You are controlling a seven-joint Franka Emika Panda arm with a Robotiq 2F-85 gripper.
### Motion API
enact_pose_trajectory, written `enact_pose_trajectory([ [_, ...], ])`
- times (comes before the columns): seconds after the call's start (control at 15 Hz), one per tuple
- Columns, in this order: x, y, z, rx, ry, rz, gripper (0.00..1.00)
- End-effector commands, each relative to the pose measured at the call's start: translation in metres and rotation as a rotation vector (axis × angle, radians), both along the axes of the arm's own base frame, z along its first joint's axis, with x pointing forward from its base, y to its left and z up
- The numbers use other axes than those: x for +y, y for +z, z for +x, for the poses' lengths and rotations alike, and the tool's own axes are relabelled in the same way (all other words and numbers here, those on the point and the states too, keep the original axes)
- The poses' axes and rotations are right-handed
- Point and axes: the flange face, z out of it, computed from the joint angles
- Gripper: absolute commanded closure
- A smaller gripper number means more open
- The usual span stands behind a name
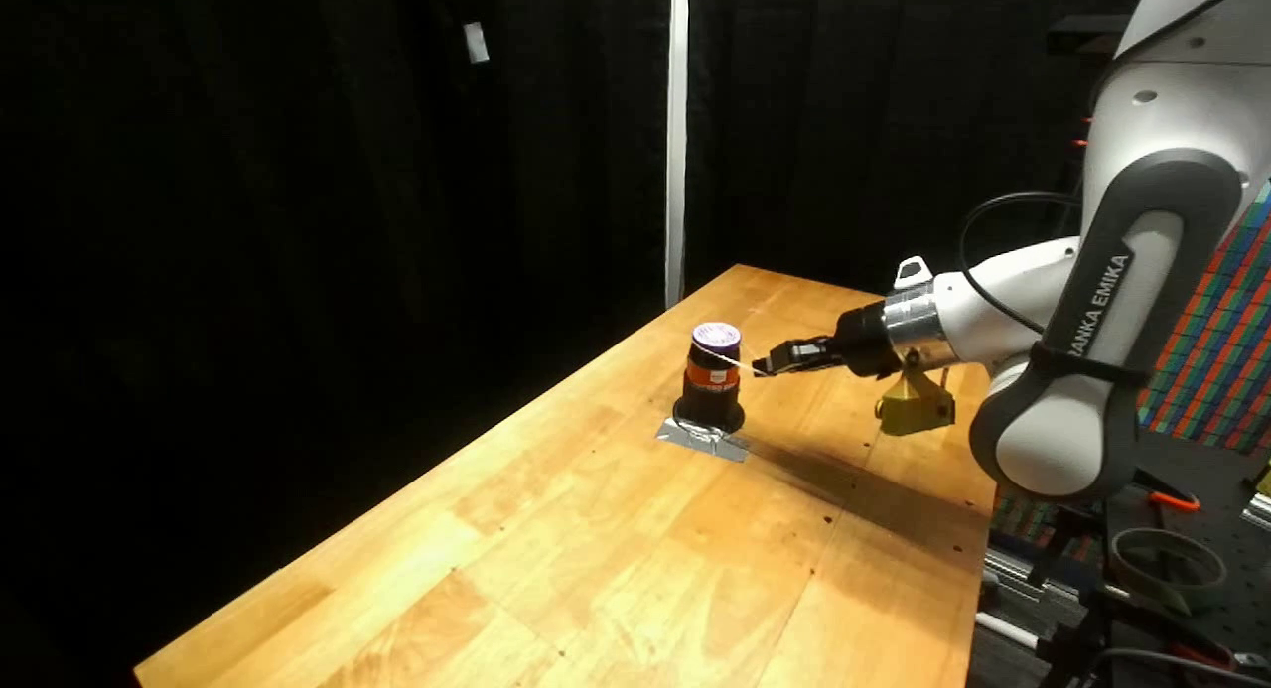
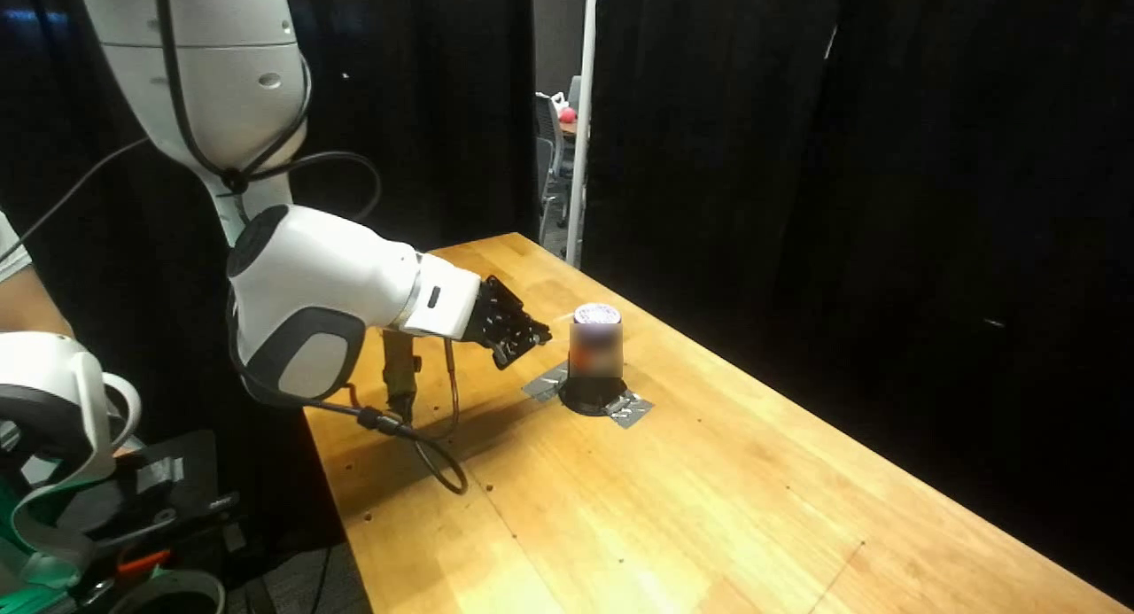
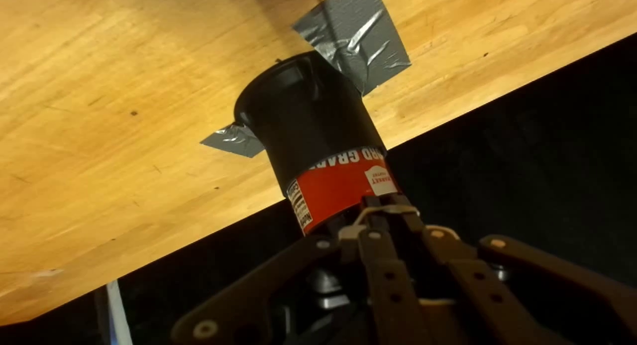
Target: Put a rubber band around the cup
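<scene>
Gripper (image 1: 763,367) clenched on the rubber band (image 1: 736,360), by my reading, I have a pale strand running from its tips to the upper part of the cup (image 1: 713,378), which stands upright just beside them, not touching. The strand crosses the dark part above the orange-red label (image 3: 343,185); whether the loop goes right round I cannot tell, since in an exterior view much of the cup (image 2: 595,357) is blurred over. So I call this partway: the band seems caught on the cup's far side, and what looks left is to bring my end over and around, then let go. Grey tape (image 3: 366,36) pins the cup's foot to the table (image 1: 596,569), so it should stand a pull, though a hard one could flick the strand off the top. Beyond the cup, the long edge opposite the arm (image 1: 1177,122) is near, with a black curtain (image 1: 348,221) and a pale post (image 1: 677,152) past it, so I'd make any push that way short. Under the arm, a yellow block (image 1: 918,410) hangs above the wood, so I expect little room to drop. Sideways, along the table's length, I reckon I have the most room to swing.
</scene>
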Motion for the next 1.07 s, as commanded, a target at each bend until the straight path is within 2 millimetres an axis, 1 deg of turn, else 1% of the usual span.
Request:
enact_pose_trajectory([
  [0.0, 0.001, -0.010, -0.006, -0.109, -0.024, -0.015, 0.87],
  [0.07, 0.000, -0.012, -0.008, -0.141, -0.035, -0.009, 0.88],
  [0.13, 0.008, 0.011, 0.017, -0.160, -0.033, 0.002, 0.88],
  [0.2, 0.009, 0.011, 0.022, -0.175, -0.039, 0.005, 0.88],
  [0.27, 0.011, 0.015, 0.029, -0.205, -0.038, 0.010, 0.88],
  [0.33, 0.009, 0.007, 0.022, -0.241, -0.041, 0.015, 0.88],
  [0.4, 0.018, 0.026, 0.042, -0.258, -0.041, 0.025, 0.86],
  [0.47, 0.022, 0.030, 0.046, -0.274, -0.043, 0.029, 0.87],
  [0.53, 0.018, 0.019, 0.035, -0.298, -0.043, 0.028, 0.87],
  [0.6, 0.024, 0.030, 0.046, -0.299, -0.044, 0.032, 0.88],
  [0.67, 0.023, 0.024, 0.043, -0.274, -0.051, 0.028, 0.62],
  [0.73, 0.018, 0.013, 0.025, -0.216, -0.036, 0.033, 0.63],
  [0.8, 0.022, 0.025, 0.039, -0.231, -0.029, 0.027, 0.86],
  [0.93, 0.023, 0.012, 0.029, -0.185, -0.024, 0.041, 0.70],
  [1.0, 0.021, 0.010, 0.028, -0.177, -0.028, 0.043, 0.63],
])
